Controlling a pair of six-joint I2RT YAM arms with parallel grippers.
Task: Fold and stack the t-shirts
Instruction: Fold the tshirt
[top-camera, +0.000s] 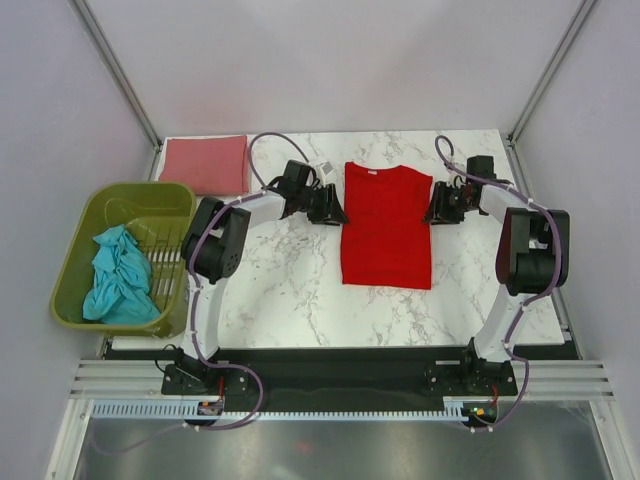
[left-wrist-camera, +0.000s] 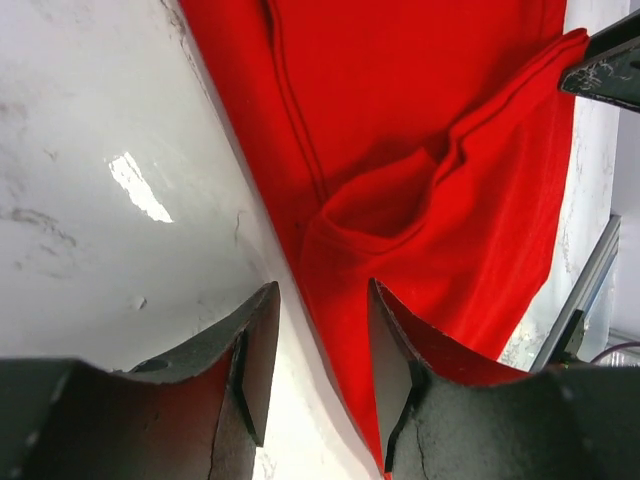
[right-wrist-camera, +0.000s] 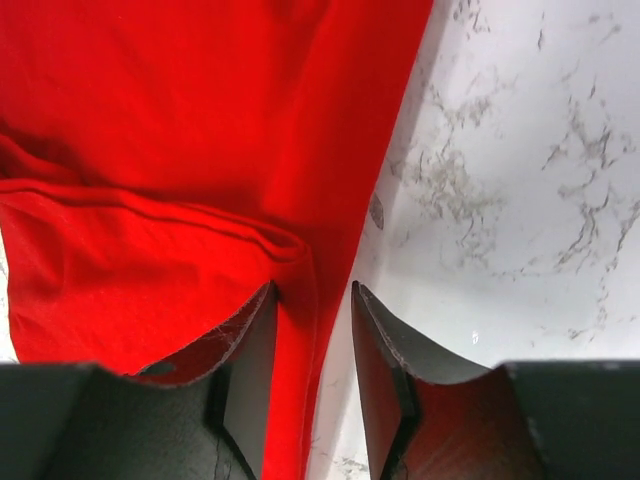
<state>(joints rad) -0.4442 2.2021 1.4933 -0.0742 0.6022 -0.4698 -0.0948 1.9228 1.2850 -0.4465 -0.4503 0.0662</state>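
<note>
The red t-shirt (top-camera: 386, 225) is laid flat on the tabletop (top-camera: 290, 290), long axis near-to-far, collar far. Its sleeve edges are straddled by the left hand (top-camera: 337, 211) and right hand (top-camera: 433, 211), both parted, nothing clamped.

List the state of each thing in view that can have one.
red shirt: flat on the table, sleeves folded in
pink shirt: folded, lying at the far left
basket: upright
teal shirt: crumpled inside the basket
left gripper: jaws open, astride the red shirt's edge
right gripper: jaws open, astride the red shirt's opposite edge
</note>
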